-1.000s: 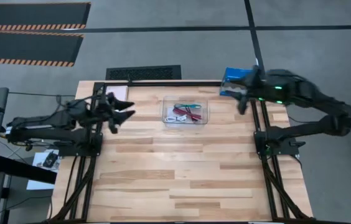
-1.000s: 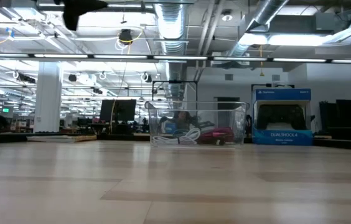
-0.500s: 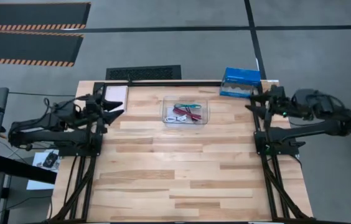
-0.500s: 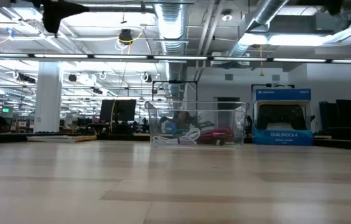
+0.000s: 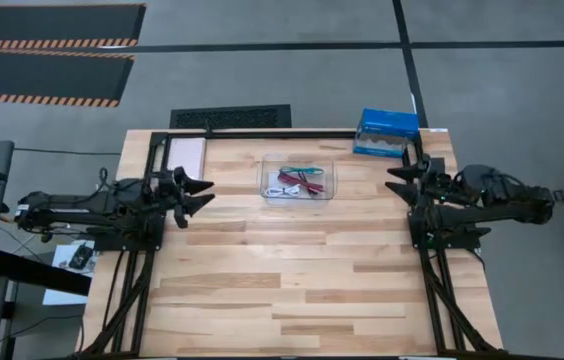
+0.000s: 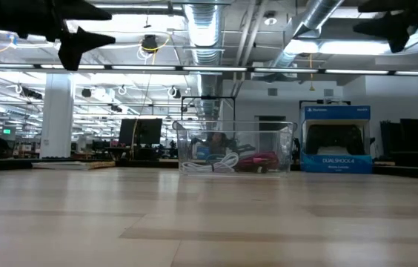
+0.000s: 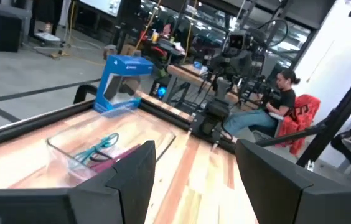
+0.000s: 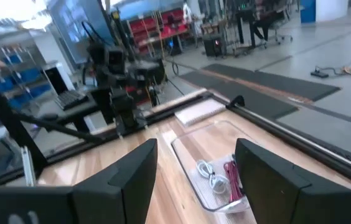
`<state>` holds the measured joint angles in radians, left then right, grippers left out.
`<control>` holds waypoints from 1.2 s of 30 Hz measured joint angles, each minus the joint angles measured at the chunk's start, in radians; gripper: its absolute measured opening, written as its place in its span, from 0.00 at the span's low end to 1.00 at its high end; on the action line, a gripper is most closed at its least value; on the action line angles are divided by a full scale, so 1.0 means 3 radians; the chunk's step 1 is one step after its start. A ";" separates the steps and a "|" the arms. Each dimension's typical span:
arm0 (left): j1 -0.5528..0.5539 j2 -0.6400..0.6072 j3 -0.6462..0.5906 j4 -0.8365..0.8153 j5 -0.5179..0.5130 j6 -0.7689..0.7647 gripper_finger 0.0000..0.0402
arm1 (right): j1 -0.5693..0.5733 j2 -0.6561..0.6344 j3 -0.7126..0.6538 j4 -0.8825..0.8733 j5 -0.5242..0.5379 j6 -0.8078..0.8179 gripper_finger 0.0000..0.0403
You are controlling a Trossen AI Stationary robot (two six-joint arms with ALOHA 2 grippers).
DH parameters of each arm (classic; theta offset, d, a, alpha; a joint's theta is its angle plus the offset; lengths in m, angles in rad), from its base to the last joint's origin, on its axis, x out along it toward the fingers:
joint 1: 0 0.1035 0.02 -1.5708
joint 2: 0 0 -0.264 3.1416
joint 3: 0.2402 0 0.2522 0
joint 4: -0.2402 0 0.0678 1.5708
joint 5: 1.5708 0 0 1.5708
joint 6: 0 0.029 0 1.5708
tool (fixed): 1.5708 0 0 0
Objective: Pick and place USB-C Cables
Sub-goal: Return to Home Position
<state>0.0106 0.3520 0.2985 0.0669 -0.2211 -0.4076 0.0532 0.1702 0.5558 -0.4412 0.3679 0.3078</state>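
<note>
The cables lie coiled in a clear plastic bin [image 5: 298, 180] at the table's far middle. Red [image 5: 309, 181], teal [image 5: 302, 168] and white [image 5: 281, 190] bundles show; I cannot pick out a black one. The low view shows the white cable [image 6: 226, 162] and the red cable [image 6: 259, 160] through the bin wall. My left gripper [image 5: 198, 193] hovers open to the bin's left, well above the table [image 6: 83, 41]. My right gripper [image 5: 398, 181] hovers open to the bin's right, also high [image 6: 387, 22]. Both point toward the bin [image 7: 98, 152] [image 8: 216, 165].
A blue box [image 5: 386, 132] stands at the far right corner, behind my right gripper. A white pad [image 5: 184, 153] lies at the far left. The wooden table [image 5: 282, 280] stretches bare toward the near edge. A seated person [image 7: 275, 102] shows beyond the table.
My right gripper has drawn away from the blue box toward the table's right and near side, and has come down. My left gripper pulled back toward the left edge, then came forward again and lower. The bin and cables have kept still.
</note>
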 joint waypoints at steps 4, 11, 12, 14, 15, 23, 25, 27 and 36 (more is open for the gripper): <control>-0.0038 -0.0106 -0.0021 -0.0172 0.0018 -0.0019 0.52 | -0.0001 -0.0227 -0.0098 0.0022 0.0001 0.0012 0.60; -0.0060 -0.0558 -0.0004 -0.0522 -0.0075 -0.0005 0.52 | -0.0001 -0.0561 -0.0211 0.0033 0.0001 0.0020 0.60; -0.0060 -0.0627 -0.0004 -0.0614 -0.0110 0.0002 0.52 | -0.0001 -0.0564 -0.0245 0.0055 0.0005 0.0021 0.60; -0.0060 -0.0756 -0.0017 -0.0751 -0.0176 0.0002 0.52 | -0.0001 -0.0557 -0.0313 0.0023 0.0003 0.0030 0.60; -0.0060 -0.0820 -0.0034 -0.0796 -0.0184 0.0001 0.52 | -0.0001 -0.0548 -0.0340 0.0028 0.0004 0.0034 0.60; -0.0060 -0.1169 -0.0333 -0.0818 -0.0029 0.0052 0.52 | -0.0001 -0.0559 -0.0635 0.0312 0.0000 0.0061 0.60; -0.0060 -0.1157 -0.0446 -0.0769 0.0078 0.0008 0.52 | -0.0001 -0.0558 -0.0677 0.0311 0.0001 0.0080 0.60; -0.0060 -0.1153 -0.0570 -0.0581 0.0208 -0.0059 0.52 | -0.0001 -0.0559 -0.0703 0.0340 0.0001 0.0109 0.60; -0.0063 -0.1159 -0.0956 -0.0058 0.0651 -0.0290 0.52 | -0.0001 -0.0559 -0.0989 0.0686 -0.0007 0.0116 0.60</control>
<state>-0.0082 0.0043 0.0116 0.0493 -0.0259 -0.4946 0.0528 0.0025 0.2592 -0.2356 0.3659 0.3425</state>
